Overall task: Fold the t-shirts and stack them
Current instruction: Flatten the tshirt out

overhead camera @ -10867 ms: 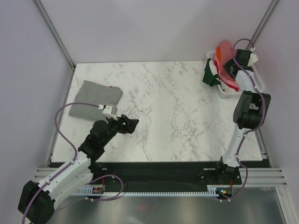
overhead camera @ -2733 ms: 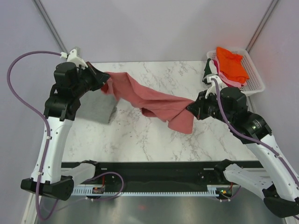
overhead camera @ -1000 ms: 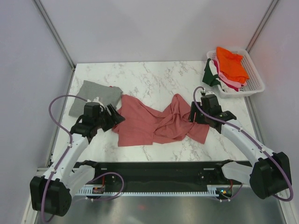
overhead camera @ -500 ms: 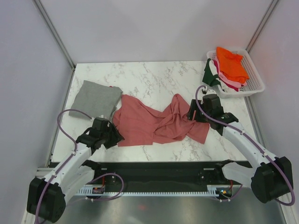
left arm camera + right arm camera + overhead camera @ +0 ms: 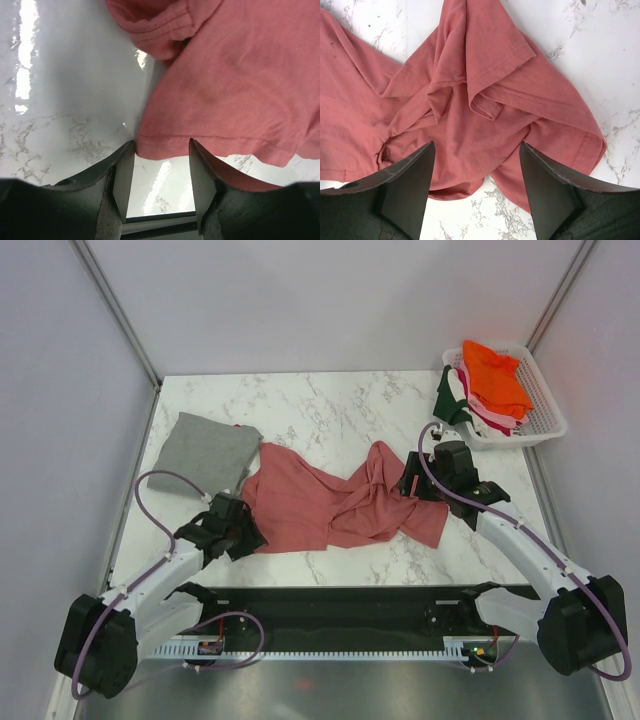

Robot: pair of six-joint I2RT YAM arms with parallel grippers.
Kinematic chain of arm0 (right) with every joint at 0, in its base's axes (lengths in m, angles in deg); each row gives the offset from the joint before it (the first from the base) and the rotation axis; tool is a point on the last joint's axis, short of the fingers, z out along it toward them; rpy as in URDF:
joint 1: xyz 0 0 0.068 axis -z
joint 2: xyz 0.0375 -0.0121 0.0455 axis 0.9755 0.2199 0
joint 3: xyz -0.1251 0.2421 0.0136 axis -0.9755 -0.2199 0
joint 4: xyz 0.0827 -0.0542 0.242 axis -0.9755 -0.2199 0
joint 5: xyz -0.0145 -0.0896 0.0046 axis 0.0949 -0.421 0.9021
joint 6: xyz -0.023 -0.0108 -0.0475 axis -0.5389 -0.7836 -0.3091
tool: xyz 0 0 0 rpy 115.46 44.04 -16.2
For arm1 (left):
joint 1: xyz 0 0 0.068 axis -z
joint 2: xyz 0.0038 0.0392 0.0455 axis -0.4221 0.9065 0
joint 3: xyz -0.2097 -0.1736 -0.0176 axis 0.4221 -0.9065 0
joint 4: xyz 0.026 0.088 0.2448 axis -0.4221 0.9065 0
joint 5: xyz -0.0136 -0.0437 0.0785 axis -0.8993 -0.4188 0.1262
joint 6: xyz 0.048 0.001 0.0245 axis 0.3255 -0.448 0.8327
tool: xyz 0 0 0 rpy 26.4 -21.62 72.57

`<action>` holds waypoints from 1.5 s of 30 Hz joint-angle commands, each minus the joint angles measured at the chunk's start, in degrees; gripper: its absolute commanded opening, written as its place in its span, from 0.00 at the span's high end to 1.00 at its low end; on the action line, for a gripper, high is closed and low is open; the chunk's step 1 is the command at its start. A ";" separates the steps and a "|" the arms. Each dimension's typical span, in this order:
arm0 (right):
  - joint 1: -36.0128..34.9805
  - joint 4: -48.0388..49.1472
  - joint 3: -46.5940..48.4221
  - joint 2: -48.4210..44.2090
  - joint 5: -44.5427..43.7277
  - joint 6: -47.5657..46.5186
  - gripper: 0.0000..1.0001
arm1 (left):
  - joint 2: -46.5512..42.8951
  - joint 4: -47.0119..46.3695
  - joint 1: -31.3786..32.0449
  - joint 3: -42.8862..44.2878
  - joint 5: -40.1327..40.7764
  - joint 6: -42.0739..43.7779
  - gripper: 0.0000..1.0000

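Nearest me, the left gripper [image 5: 161, 145] sat low at the near-left corner of the pink shirt [image 5: 320, 505], jaws apart, the stitched hem just at their tips and not yet pinched. The shirt lay crumpled on the table [image 5: 330, 405], long axis running left to right, bunched toward its right end. Above that end hung the right gripper [image 5: 476, 145], jaws wide apart and empty. The left arm looked closer to a grip. Beyond the shirt's left end lay a folded grey shirt [image 5: 205, 452]; far past its right end, a basket [image 5: 551, 421] of other shirts [image 5: 495, 375].
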 commanded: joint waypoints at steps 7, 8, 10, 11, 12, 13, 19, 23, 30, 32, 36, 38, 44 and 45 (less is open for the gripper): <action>0.10 1.52 -0.09 -2.27 0.56 0.21 0.23 | 3.75 -9.17 2.48 -3.95 -1.68 -3.85 0.71; 0.19 1.61 -0.09 -2.35 0.47 0.21 0.23 | 3.49 -9.79 2.48 -3.95 -1.68 -3.67 0.78; 0.11 1.44 0.00 -2.44 0.47 0.13 0.23 | 2.87 -9.71 2.48 -3.34 -1.33 -2.62 0.98; 0.19 1.44 0.00 -2.44 0.47 0.13 0.23 | 1.91 -9.53 2.48 -3.08 -0.98 -2.35 0.98; 0.11 1.35 0.00 -2.35 0.47 0.04 0.22 | 1.47 -9.27 2.57 -2.82 -0.80 -2.00 0.98; 0.10 1.26 0.00 -2.35 0.56 -0.05 0.23 | 0.86 -9.01 2.48 -1.94 -0.97 -1.83 0.98; 0.28 1.44 -0.52 -1.91 -0.93 0.30 0.23 | -3.89 -4.44 2.48 4.12 -1.59 -1.21 0.98; 0.72 1.70 -1.05 -2.09 -2.34 0.39 0.23 | -6.18 1.01 2.39 10.80 -0.89 0.81 0.98; 1.25 3.45 -2.63 -1.21 -2.96 1.27 0.23 | -7.15 8.92 1.08 24.59 -0.62 4.24 0.98; 1.42 3.90 -2.72 -0.77 -2.87 1.36 0.23 | -7.15 10.24 0.46 26.45 -0.62 5.20 0.98; 1.60 5.65 -2.64 0.98 -2.26 1.71 0.23 | -7.50 10.95 -0.07 29.09 -0.62 5.82 0.98; 1.60 6.35 -2.37 2.56 -1.99 2.06 0.23 | -8.02 10.95 -0.07 29.09 -0.62 5.39 0.98; 1.69 8.55 1.05 9.49 -1.64 2.67 0.23 | -8.91 11.47 -0.95 31.19 1.13 5.55 0.98; 1.69 9.34 1.84 10.47 -1.73 2.85 0.23 | -8.56 11.91 -1.21 31.98 1.22 5.91 0.98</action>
